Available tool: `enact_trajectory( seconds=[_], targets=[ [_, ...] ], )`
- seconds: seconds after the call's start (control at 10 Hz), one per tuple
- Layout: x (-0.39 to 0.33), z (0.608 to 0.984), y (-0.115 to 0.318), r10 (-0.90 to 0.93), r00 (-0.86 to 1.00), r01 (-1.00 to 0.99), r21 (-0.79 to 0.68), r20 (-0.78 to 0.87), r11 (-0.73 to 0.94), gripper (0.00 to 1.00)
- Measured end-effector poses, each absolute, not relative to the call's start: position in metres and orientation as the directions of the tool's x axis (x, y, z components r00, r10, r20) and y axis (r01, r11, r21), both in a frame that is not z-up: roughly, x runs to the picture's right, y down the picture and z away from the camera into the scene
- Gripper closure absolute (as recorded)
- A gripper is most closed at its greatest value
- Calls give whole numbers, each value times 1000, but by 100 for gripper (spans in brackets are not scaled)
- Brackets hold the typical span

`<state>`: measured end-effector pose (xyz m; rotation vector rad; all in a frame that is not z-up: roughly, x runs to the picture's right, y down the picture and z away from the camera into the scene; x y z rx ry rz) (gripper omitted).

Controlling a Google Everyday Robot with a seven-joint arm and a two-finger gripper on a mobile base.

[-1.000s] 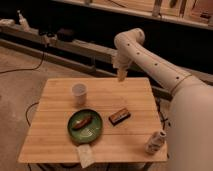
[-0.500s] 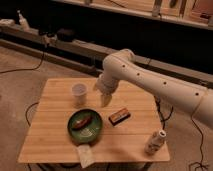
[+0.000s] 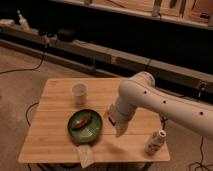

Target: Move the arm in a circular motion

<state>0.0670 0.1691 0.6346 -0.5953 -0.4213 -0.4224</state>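
The arm point(image 3: 150, 97) is thick, white and tubular with small dark dots, reaching in from the right over the wooden table point(image 3: 55, 140). Its rounded elbow sits above the table's right half and the forearm bends down toward the near side. The gripper point(image 3: 120, 131) is the slim tip hanging well above the tabletop, right of the green plate point(image 3: 98, 131) and left of the small white bottle point(image 3: 155, 142). It holds nothing that I can see.
A white cup point(image 3: 79, 93) stands at the table's back left. The green plate carries a brown food item point(image 3: 81, 121). A pale packet point(image 3: 85, 155) lies at the front edge. Dark shelving and cables run behind the table.
The arm has swept from the table's back edge, across the middle, to the near right side. Its tip now hangs high above the table, right of the plate in the picture, and hides the dark bar seen earlier.
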Motion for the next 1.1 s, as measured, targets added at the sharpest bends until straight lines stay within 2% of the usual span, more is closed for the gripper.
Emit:
enact_trajectory(
  seconds=[0.3,0.6,0.8,1.1],
  targets=[
    [169,639,160,-247,911,388,-480,331,787,35],
    [267,669,115,-114,984,164,-447,137,879,35],
    [302,696,78,-35,994,70,-367,101,928,35],
    [323,738,27,-22,996,47,-284,89,958,35]
  ],
)
